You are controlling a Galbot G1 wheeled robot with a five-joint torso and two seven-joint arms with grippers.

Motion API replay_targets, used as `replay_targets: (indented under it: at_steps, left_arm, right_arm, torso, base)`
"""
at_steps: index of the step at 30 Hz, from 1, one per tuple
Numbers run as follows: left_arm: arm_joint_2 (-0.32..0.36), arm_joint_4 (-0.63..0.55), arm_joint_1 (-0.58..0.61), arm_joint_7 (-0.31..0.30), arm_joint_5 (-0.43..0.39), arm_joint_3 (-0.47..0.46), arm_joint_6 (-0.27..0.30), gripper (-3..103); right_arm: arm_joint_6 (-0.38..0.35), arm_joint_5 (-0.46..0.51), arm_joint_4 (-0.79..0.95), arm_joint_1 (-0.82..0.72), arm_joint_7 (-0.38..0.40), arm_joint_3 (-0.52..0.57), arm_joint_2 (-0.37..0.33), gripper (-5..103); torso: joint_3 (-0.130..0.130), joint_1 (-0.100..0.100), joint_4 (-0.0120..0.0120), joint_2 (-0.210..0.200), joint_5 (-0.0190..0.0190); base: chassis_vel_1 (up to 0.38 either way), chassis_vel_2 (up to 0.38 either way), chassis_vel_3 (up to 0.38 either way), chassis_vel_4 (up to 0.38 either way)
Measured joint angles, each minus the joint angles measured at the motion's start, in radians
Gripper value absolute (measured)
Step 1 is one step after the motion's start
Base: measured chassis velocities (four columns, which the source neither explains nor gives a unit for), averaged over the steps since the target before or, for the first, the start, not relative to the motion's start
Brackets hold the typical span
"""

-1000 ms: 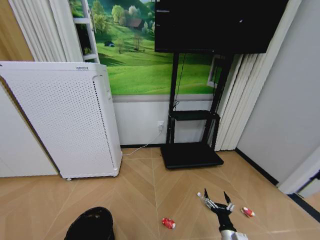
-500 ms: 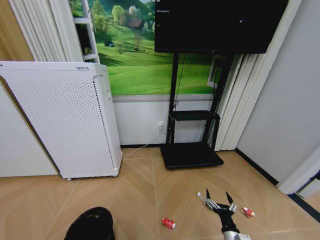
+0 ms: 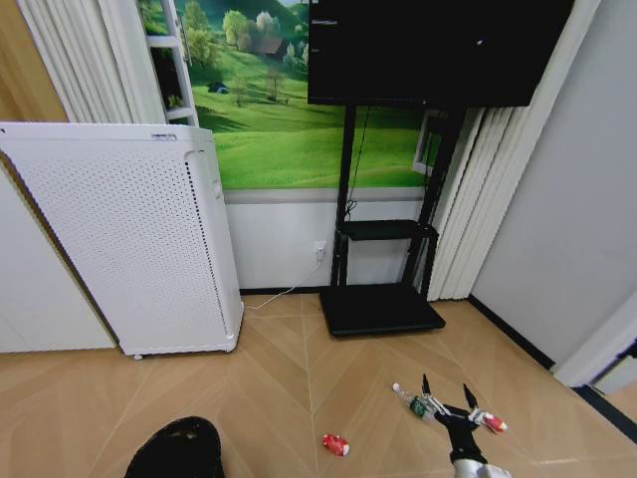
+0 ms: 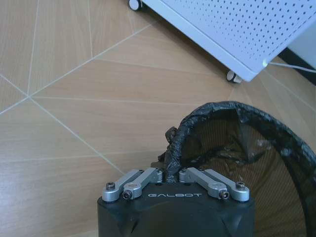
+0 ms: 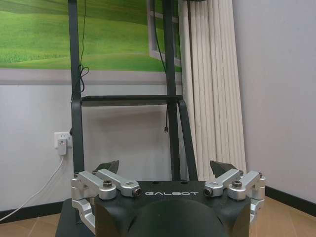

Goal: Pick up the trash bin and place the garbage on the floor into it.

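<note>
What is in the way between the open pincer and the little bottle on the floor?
Nothing visible. The right pincer hangs open beside the small clear green-labelled bottle on bare wooden floor.

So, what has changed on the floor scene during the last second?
The open right gripper has moved toward the robot's right, away from the small bottle. The trash bin, held by the left gripper, sank slightly in view. The litter stayed put.
</note>
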Motion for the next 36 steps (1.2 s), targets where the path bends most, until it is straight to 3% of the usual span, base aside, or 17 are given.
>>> replay_targets:
  at_steps: [3, 8, 10, 11, 12, 13, 14, 15, 18, 22, 29, 36]
  left_arm:
    - [-0.009, -0.004, -0.009, 0.029, 0.027, -0.003, -0.058, 7]
    - [-0.015, -0.013, -0.011, 0.058, 0.066, -0.010, -0.107, 7]
    - [-0.030, -0.055, -0.004, 0.091, 0.197, -0.035, -0.206, 7]
    - [-0.030, -0.055, -0.004, 0.091, 0.197, -0.035, -0.206, 7]
    - [-0.044, -0.067, -0.003, 0.092, 0.299, -0.050, -0.256, 7]
    - [-0.044, -0.067, -0.003, 0.092, 0.299, -0.050, -0.256, 7]
    - [-0.065, -0.080, -0.003, 0.090, 0.411, -0.071, -0.310, 7]
    - [-0.090, -0.112, 0.006, 0.081, 0.438, -0.084, -0.329, 7]
    - [-0.137, -0.220, 0.036, 0.049, 0.390, -0.088, -0.326, 7]
    - [-0.171, -0.327, 0.045, 0.033, 0.437, -0.087, -0.338, 7]
    - [-0.164, -0.362, 0.030, 0.023, 0.518, -0.081, -0.351, 6]
    - [-0.154, -0.341, 0.025, 0.001, 0.543, -0.062, -0.377, 6]
  right_arm:
    - [0.003, -0.002, 0.001, 0.002, 0.011, -0.006, 0.001, 100]
    - [0.004, -0.009, 0.002, 0.003, 0.021, -0.012, 0.003, 100]
    - [0.011, -0.035, 0.001, 0.003, 0.028, -0.024, 0.003, 100]
    - [0.011, -0.035, 0.001, 0.003, 0.028, -0.024, 0.003, 100]
    - [0.022, -0.057, -0.005, 0.000, 0.029, -0.036, -0.001, 100]
    - [0.022, -0.057, -0.005, 0.000, 0.029, -0.036, -0.001, 100]
    - [0.029, -0.086, -0.010, -0.003, 0.031, -0.050, -0.003, 100]
    - [0.029, -0.115, -0.012, -0.003, 0.033, -0.059, -0.001, 100]
    - [0.015, -0.162, -0.005, -0.009, 0.019, -0.073, 0.011, 100]
    - [0.029, -0.198, -0.002, -0.028, -0.009, -0.091, 0.026, 100]
    - [0.053, -0.205, -0.003, -0.038, -0.027, -0.096, 0.036, 100]
    - [0.069, -0.205, -0.008, -0.041, -0.029, -0.088, 0.034, 100]
  torso:
    - [0.000, 0.000, -0.0002, 0.000, 0.0000]
    - [0.000, 0.000, -0.0003, 0.000, 0.0000]
    - [0.000, 0.000, -0.0003, 0.000, 0.0001]
    - [0.000, 0.000, -0.0003, 0.000, 0.0001]
    - [0.000, 0.000, -0.0002, 0.000, 0.0001]
    - [0.000, 0.000, -0.0002, 0.000, 0.0001]
    - [0.000, 0.000, -0.0002, 0.000, 0.0001]
    - [0.000, 0.000, 0.0000, 0.000, 0.0001]
    - [0.000, 0.000, 0.0001, 0.000, 0.0002]
    - [0.000, 0.000, -0.0004, 0.000, 0.0003]
    - [0.000, 0.000, -0.0002, 0.000, 0.0002]
    - [0.000, 0.000, -0.0001, 0.000, 0.0000]
  base:
    - [0.000, 0.000, 0.000, 0.000]
    - [0.000, 0.000, 0.000, 0.000]
    - [0.000, 0.000, 0.000, 0.000]
    - [0.000, 0.000, 0.000, 0.000]
    - [0.000, 0.000, 0.000, 0.000]
    - [0.000, 0.000, 0.000, 0.000]
    - [0.000, 0.000, 0.000, 0.000]
    - [0.000, 0.000, 0.000, 0.000]
    - [0.000, 0.000, 0.000, 0.000]
    - [0.000, 0.000, 0.000, 0.000]
    - [0.000, 0.000, 0.000, 0.000]
    - [0.123, 0.114, -0.111, -0.126]
